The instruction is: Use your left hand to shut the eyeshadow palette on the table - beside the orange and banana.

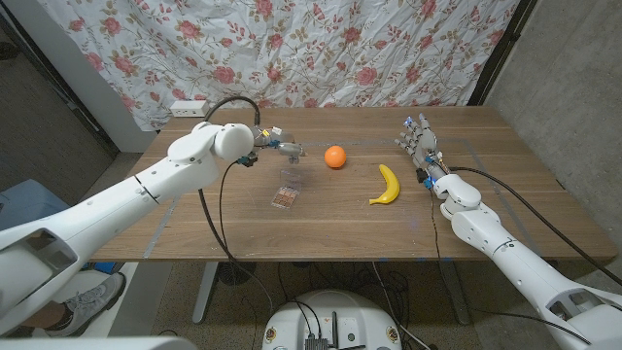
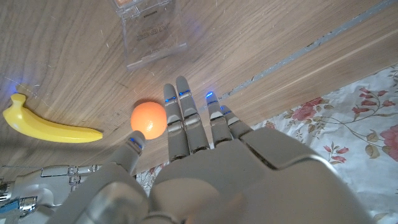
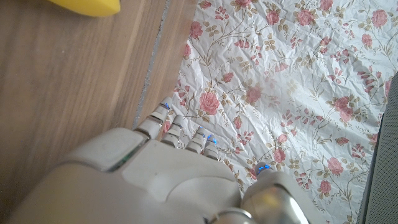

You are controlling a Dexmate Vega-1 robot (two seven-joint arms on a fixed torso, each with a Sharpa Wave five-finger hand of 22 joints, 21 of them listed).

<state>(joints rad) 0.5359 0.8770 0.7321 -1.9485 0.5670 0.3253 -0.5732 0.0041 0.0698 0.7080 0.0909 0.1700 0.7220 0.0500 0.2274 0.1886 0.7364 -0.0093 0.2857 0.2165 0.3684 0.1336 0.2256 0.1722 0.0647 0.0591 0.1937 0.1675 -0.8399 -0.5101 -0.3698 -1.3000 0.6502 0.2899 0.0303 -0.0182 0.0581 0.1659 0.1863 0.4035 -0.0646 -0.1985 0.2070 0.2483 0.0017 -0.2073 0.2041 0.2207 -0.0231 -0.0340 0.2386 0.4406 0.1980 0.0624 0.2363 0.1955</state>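
Hovering over the wooden table [image 1: 194, 228], the robot's left hand [image 1: 283, 148] is holding nothing, its fingers [image 2: 177, 118] partly bent and slightly apart, just to the far side of the small clear-plastic eyeshadow palette [image 1: 286, 193]. That palette is lying toward the table's middle with its transparent lid standing up, open, over a tray of brownish colour pans; in the left wrist view the clear lid [image 2: 152, 31] is showing just past the fingertips, not touched by them. To the right of the palette and a little farther back, the round orange [image 1: 334, 157] is sitting alone on the wood, and further right the curved yellow banana [image 1: 387, 185] is lying nearer the right side. Beside the banana, the right hand [image 1: 419, 140] is waiting above the table with its fingers extended and apart, grasping nothing. Behind the table, a white cloth printed with pink roses [image 1: 321, 49] is hanging as a backdrop.
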